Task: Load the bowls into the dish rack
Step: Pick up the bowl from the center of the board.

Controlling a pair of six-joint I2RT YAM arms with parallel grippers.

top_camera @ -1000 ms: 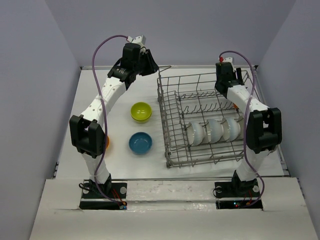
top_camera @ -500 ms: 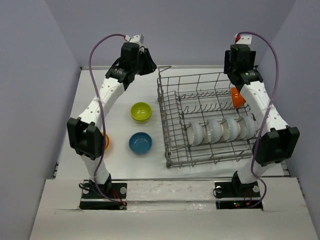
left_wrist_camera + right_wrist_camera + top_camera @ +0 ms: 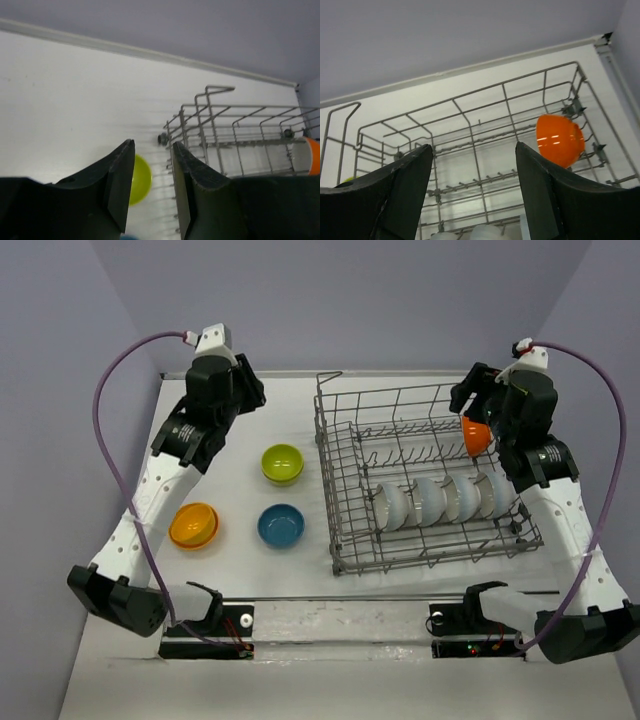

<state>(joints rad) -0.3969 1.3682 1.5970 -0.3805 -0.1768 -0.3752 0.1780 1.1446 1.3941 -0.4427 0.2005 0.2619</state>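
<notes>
The left gripper [image 3: 153,144] is released: its two black fingers stand apart and nothing is between them. It hangs high over the far left part of the white desk [image 3: 240,425]. In its wrist view, a lime green round bowl [image 3: 140,179] lies below the fingers on the desk, and to the right of it is the corner of the large grey wire dish rack [image 3: 215,125].

The right gripper [image 3: 473,146] is also released, with its jaws wide apart and empty. It hovers above the far right corner of the dish rack. Just below it, a small orange smooth bowl [image 3: 560,139] sits tilted inside the rack, near the far right wall.

In the top view, a row of white round bowls [image 3: 430,500] stands on edge between the tines in the near part of the rack. Three bowls are on the desk, to the left of the rack: the lime green one, a blue round bowl [image 3: 281,526] nearer to the arm bases, and a second orange bowl [image 3: 194,526] further to the left. They do not touch each other.
</notes>
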